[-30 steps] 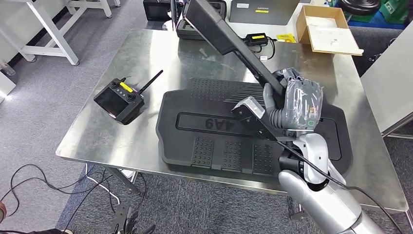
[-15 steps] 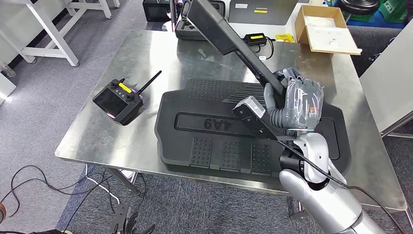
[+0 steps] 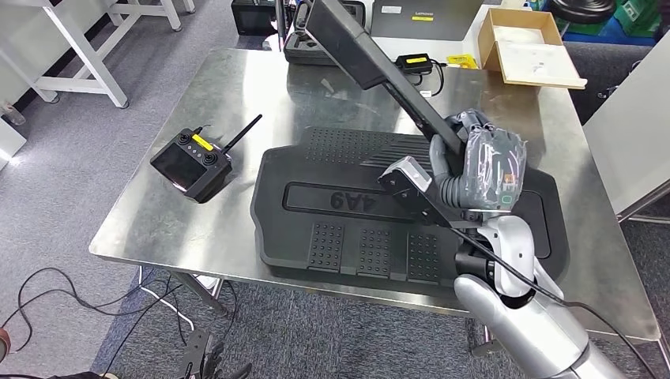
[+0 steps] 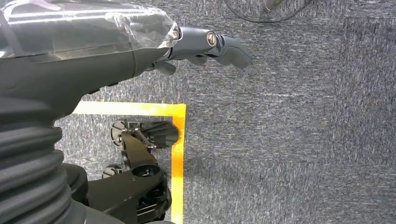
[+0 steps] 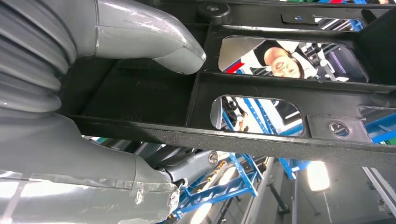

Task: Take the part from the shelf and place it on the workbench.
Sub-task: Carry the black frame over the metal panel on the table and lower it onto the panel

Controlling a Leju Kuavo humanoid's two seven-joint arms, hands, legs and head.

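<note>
My right hand (image 3: 479, 167), wrapped in clear plastic, grips the part (image 3: 371, 63), a long black metal frame. It slants up from my hand over the back of the steel workbench (image 3: 182, 229), above the surface. A grey-tipped bracket (image 3: 404, 178) juts from my right wrist. In the right wrist view my thumb (image 5: 154, 46) presses on the frame (image 5: 261, 140), which has oval cut-outs. My left hand (image 4: 116, 51) hangs over grey carpet and holds nothing, its fingers (image 4: 215, 44) stretched out.
A large black moulded panel (image 3: 348, 237) marked 9A4 covers the bench's middle and right. A black remote controller (image 3: 193, 163) lies at the left. A cardboard box (image 3: 525, 47), a charger (image 3: 416, 63) and cases line the back. A person (image 5: 285, 63) is visible through a cut-out.
</note>
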